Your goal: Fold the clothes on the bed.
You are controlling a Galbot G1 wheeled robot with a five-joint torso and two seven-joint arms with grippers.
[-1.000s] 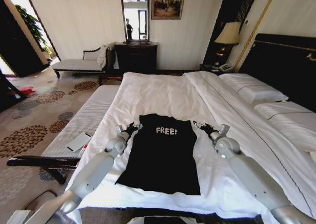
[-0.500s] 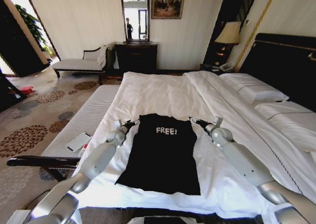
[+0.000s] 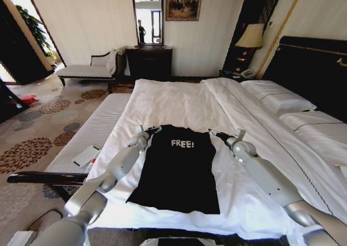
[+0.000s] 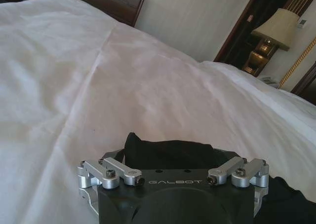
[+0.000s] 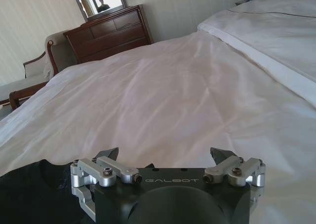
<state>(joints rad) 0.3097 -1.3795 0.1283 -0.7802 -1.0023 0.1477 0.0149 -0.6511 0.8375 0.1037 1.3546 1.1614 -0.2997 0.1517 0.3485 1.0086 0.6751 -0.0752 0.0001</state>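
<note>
Rumpled white bed [image 3: 179,102] bears flat black T-shirt [image 3: 178,167]; right claw [image 5: 168,157] spread, left claw [image 3: 150,130] unclear.

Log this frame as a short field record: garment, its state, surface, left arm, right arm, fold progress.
garment: black T-shirt with white FREE! lettering
state: lying flat, sleeves tucked in, lettering at the far end
surface: bed with white duvet, pillows to the robot's right
left end effector: at the shirt's far left corner, black fabric bunched between its fingers
right end effector: open, at the shirt's far right corner, fingertips over the white duvet by the shirt edge
fold progress: crosswise fold not yet made
</note>
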